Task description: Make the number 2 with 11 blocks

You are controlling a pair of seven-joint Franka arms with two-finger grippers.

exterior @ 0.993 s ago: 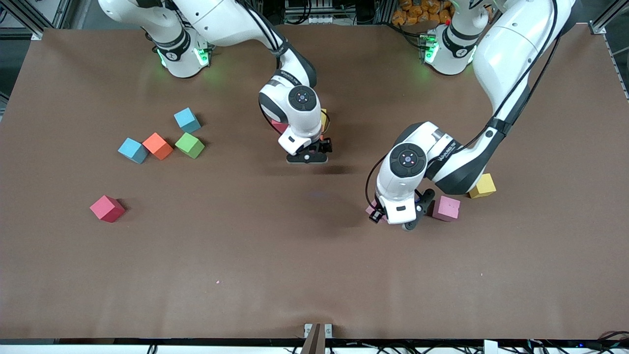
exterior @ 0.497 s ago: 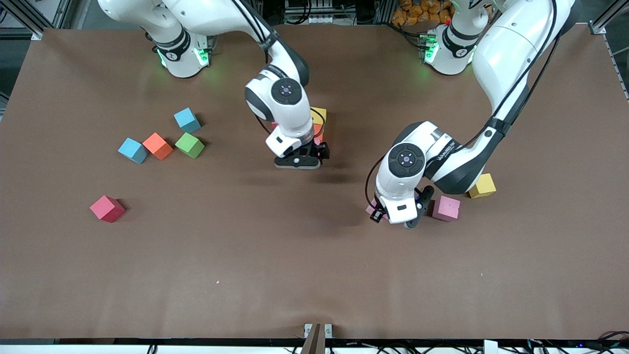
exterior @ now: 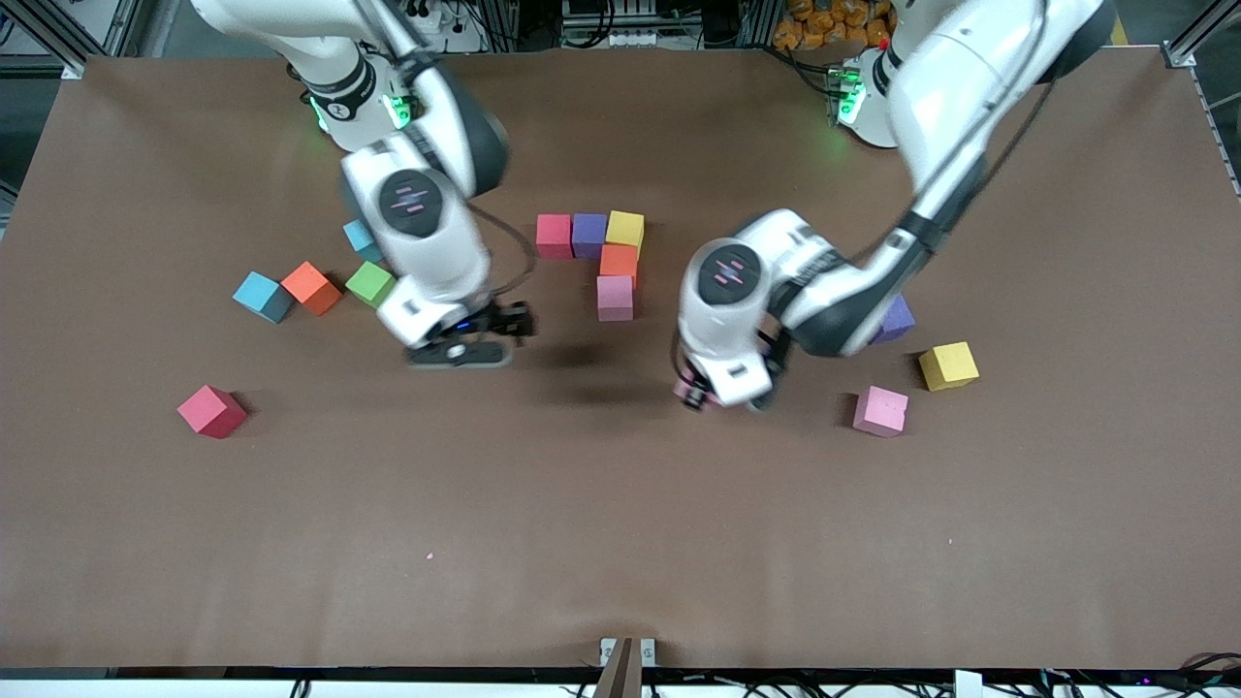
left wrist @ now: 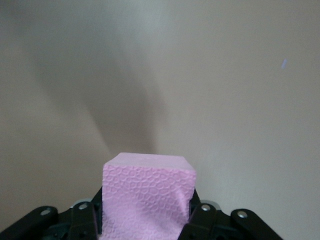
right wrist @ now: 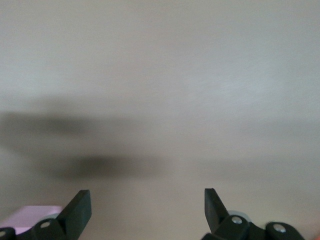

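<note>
left end effector [left wrist: 145,220] gripping pink block [left wrist: 147,197]; right end effector [right wrist: 147,210] spread.

Five foam blocks sit joined mid-table: a red block [exterior: 554,236], purple block [exterior: 588,235] and yellow block [exterior: 625,229] in a row, an orange block [exterior: 619,261] touching the yellow one's nearer side, and a pink block [exterior: 615,297] nearer still. Loose lie an orange cube [exterior: 311,288], green cube [exterior: 369,284], red cube [exterior: 211,411], pink cube [exterior: 880,410] and yellow cube [exterior: 947,365]. The held pink cube [left wrist: 147,197] is airborne.

High front camera, two wrist close-ups
</note>
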